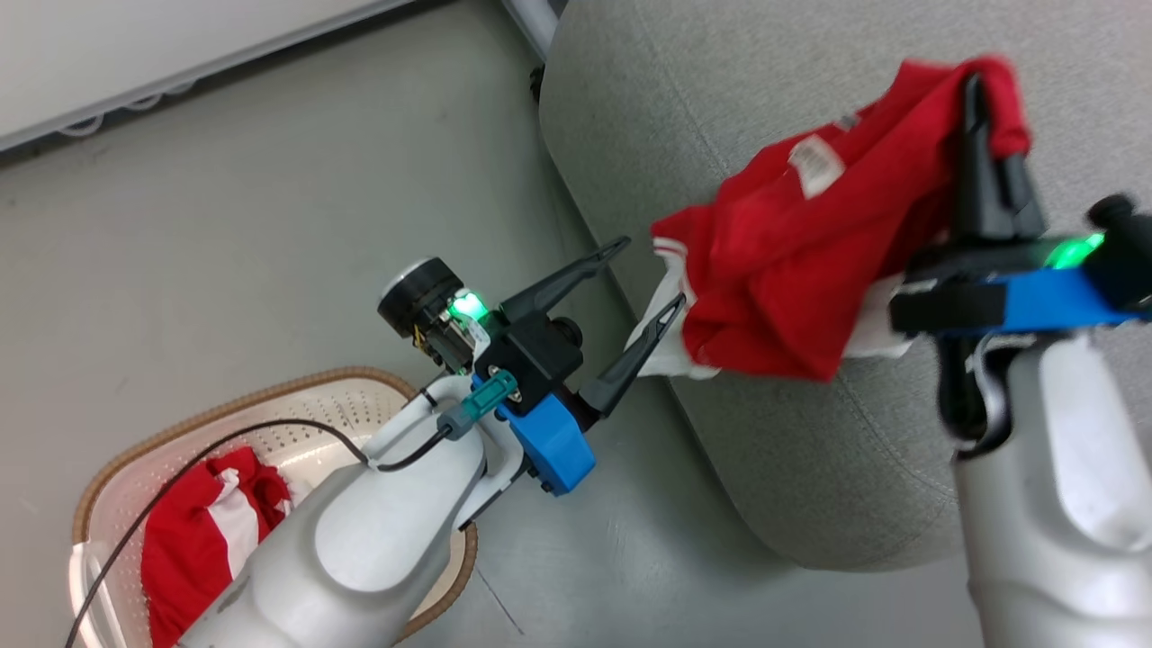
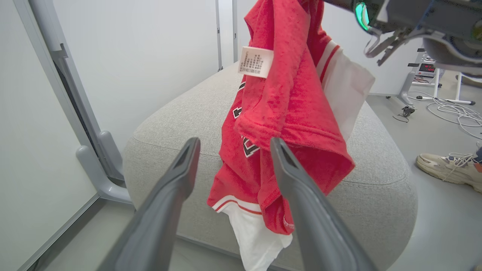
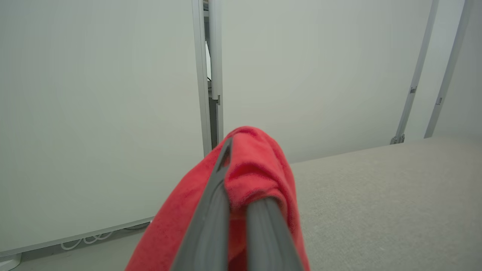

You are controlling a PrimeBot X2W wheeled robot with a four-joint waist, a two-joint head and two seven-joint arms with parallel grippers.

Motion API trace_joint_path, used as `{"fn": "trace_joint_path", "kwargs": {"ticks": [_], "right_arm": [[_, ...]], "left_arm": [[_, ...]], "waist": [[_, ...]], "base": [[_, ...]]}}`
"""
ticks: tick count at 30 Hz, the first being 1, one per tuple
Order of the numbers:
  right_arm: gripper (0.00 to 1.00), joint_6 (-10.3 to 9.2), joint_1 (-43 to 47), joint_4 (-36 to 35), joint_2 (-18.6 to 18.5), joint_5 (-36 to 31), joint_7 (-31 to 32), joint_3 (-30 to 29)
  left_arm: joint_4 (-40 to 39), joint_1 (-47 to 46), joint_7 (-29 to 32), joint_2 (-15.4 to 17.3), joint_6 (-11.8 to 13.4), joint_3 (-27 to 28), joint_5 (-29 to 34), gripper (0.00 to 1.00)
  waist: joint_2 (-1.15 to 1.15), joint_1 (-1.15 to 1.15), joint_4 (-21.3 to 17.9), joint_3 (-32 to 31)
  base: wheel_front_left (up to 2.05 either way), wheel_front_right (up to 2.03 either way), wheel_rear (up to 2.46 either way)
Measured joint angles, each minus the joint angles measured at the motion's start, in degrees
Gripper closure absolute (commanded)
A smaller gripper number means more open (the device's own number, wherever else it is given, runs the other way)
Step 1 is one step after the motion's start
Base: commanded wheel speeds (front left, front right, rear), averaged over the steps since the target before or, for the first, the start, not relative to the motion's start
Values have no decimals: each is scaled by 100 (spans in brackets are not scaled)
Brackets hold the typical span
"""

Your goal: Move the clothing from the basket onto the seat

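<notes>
While right gripper (image 1: pixel 975 94) clenches red garment (image 1: pixel 792 261) over seat (image 1: pixel 675 108), head view: left gripper (image 1: pixel 652 270) spread, empty, hem near tips; second garment (image 1: pixel 207 531) in basket (image 1: pixel 270 391) behind left jaws.
Left wrist: garment hangs just past open jaws.
Right wrist: cloth bunched, seemingly pinched between fingers.

The left forearm (image 1: pixel 378 531) covers much of the basket (image 1: pixel 270 396) and part of the red-and-white garment (image 1: pixel 193 531) in it; the bottom edge cuts both. On the hanging jersey (image 2: pixel 286 113), folds hide most of the dark lettering (image 2: pixel 248 148), and the print on its white label (image 2: pixel 255 62) is too small to read.
</notes>
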Motion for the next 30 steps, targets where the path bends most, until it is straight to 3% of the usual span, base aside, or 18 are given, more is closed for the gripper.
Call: {"fn": "trace_joint_path", "kwargs": {"ticks": [9,15,22,30], "right_arm": [[100,0,-1569,-655,-54,-639,0,-1174],[100,0,-2607,-751,-691,-614,0,-1948],[100,0,-3119,-381,-1639,-594,0,-2515],[100,1,-3148,630,-2054,-731,0,-2988]], "left_arm": [[-324,-393,181,289,9,42,110,0],[-669,-642,394,556,20,86,196,0],[-1103,-903,627,838,48,136,296,0],[-1468,-1072,749,1020,78,186,322,0]], "waist": [[0,0,140,720],[0,1,211,1370],[0,1,293,2117],[0,1,439,2730]], "base": [[0,0,0],[0,0,0],[0,0,0],[0,0,0]]}}
